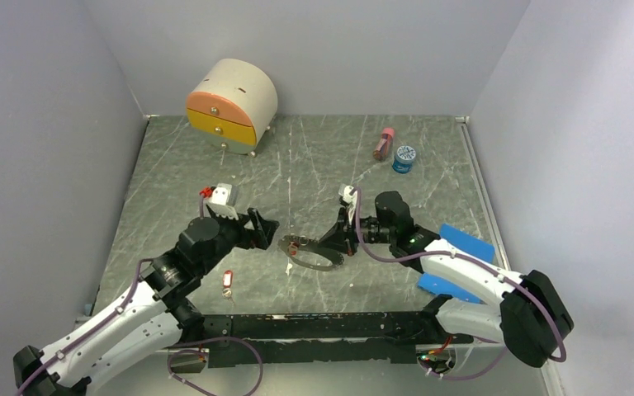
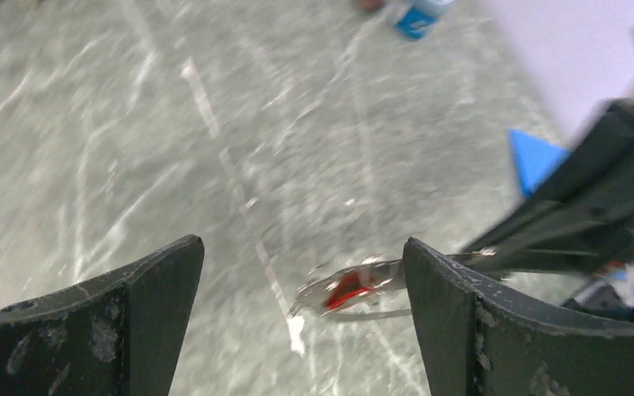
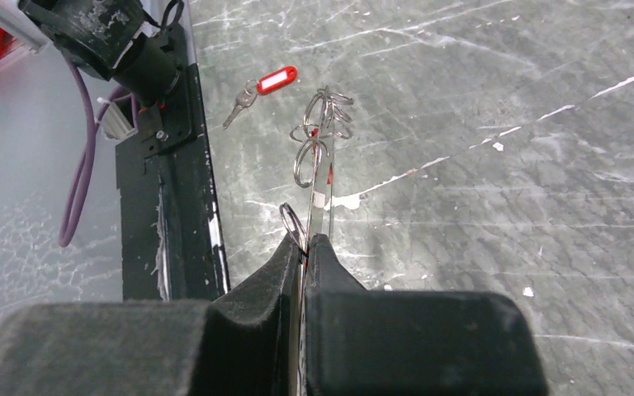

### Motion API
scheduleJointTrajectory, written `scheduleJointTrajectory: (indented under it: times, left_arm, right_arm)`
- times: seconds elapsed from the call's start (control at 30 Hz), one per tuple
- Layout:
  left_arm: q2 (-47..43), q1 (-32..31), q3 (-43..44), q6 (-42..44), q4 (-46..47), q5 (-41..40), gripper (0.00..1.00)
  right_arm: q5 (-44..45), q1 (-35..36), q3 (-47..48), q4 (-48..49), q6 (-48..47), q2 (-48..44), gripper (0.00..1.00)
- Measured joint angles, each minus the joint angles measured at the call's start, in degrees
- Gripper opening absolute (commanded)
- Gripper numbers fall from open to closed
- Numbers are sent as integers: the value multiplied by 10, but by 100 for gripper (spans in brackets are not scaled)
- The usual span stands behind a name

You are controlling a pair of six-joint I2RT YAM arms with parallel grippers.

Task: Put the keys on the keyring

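Note:
The keyring (image 1: pixel 312 256) is a flat metal hoop held well above the table centre, with my right gripper (image 1: pixel 333 246) shut on its right side. In the right wrist view the keyring (image 3: pixel 320 177) runs edge-on out of the shut right gripper (image 3: pixel 305 241), with small split rings hanging at its far end. My left gripper (image 1: pixel 262 228) stands open just left of the hoop. In the left wrist view a blurred red-tagged key (image 2: pixel 348 289) hangs on the hoop between the spread fingers (image 2: pixel 454 313) of the left gripper (image 2: pixel 301 242), untouched. Another red-tagged key (image 1: pixel 228 281) (image 3: pixel 276 80) lies loose on the table.
At the back left stands a rounded drawer box (image 1: pixel 231 106) with pink and yellow fronts. A pink bottle (image 1: pixel 384 143) and a blue-lidded jar (image 1: pixel 404 157) are at the back right. A blue pad (image 1: pixel 462 264) lies under the right arm. The black base rail (image 1: pixel 322 326) crosses the near edge.

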Motion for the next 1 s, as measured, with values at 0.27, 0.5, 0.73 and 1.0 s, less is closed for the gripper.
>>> scheduleJointTrajectory:
  times: [0.27,0.5,0.73,1.0]
  left_arm:
    - [79,0,56,-129,-243,-125,95]
    - [92,0,61,-216,-345,-152,95]
    - [80,0,70,-321,-442,-154,82]
    - [116,0,78,-459,-559,-137,72]
  right_arm:
    - [-4,-2,-20,40,-35,-13,0]
    - [-25,-2,-21,62,-90,-15,0]
    - [-25,-2,-48,80,-124,-42,0]
    - [-21,-2,-48,85,-136,-48,0]
